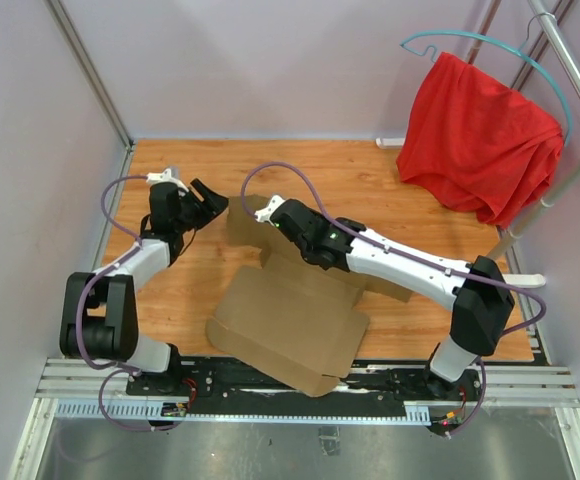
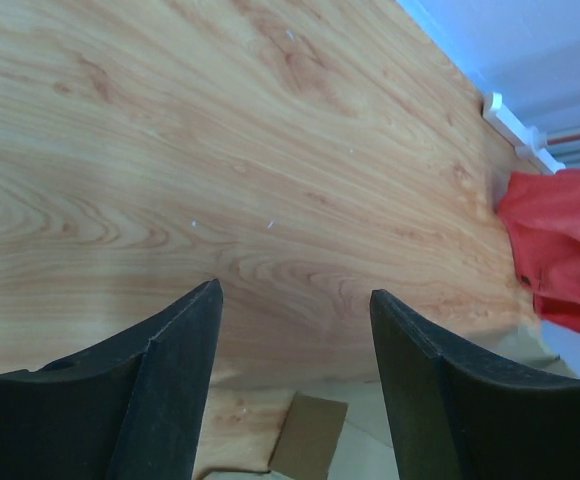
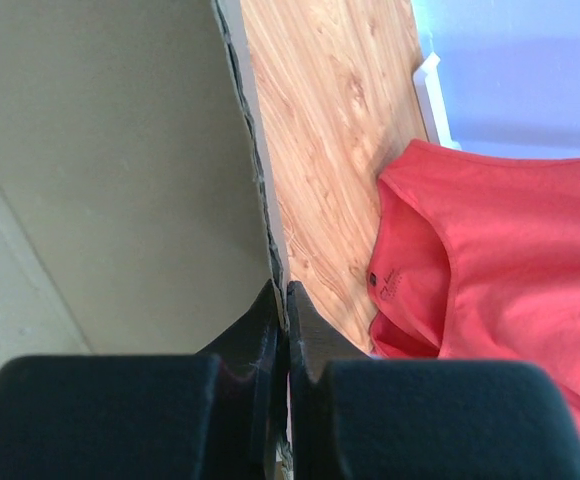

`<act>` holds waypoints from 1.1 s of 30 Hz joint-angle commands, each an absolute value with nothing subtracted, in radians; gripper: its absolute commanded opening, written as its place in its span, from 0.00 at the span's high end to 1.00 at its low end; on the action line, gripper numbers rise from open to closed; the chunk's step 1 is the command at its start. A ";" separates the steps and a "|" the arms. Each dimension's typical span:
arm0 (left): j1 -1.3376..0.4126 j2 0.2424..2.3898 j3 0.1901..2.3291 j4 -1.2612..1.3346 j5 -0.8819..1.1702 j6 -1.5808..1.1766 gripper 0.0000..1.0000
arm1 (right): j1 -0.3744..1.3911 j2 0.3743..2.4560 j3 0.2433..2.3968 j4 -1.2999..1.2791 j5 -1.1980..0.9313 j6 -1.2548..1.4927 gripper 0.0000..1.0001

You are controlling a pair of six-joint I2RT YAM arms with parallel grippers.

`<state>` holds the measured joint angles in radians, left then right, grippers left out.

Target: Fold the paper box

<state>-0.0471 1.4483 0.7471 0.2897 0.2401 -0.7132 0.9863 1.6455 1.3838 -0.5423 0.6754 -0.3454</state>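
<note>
Cardboard paper box (image 1: 290, 325) lies flattish, long axis running from the right gripper (image 3: 282, 318) back toward the near side; that gripper pinches its far flap (edge-on), the left gripper (image 2: 292, 300) gapes empty just beside.

**Two-arm manipulator: outward appearance**

Left arm (image 1: 145, 258) and right arm (image 1: 400, 265): white link shells, black joint housings, black bases. A purple cable (image 1: 105, 212) loops along each. Left end effector (image 2: 295, 300) and right end effector (image 3: 283, 300) bear matte black, wedge-shaped fingers (image 2: 170, 370).
</note>
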 commanded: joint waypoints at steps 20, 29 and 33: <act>-0.052 1.135 0.453 0.462 0.288 -0.670 0.35 | 1.117 1.738 1.325 -0.514 1.071 -0.337 0.99; -0.052 1.136 0.469 0.521 0.241 -0.679 0.34 | 1.117 1.546 1.163 -0.155 1.119 -0.605 0.99; -0.051 1.272 0.500 0.645 0.279 -0.716 0.34 | 1.126 1.461 0.979 0.052 1.045 -0.721 0.99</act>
<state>-0.0498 1.1702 0.4572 0.5133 0.2562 -0.6933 1.1065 1.5257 1.1236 -0.1986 1.0702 -0.5697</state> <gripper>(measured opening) 0.662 0.015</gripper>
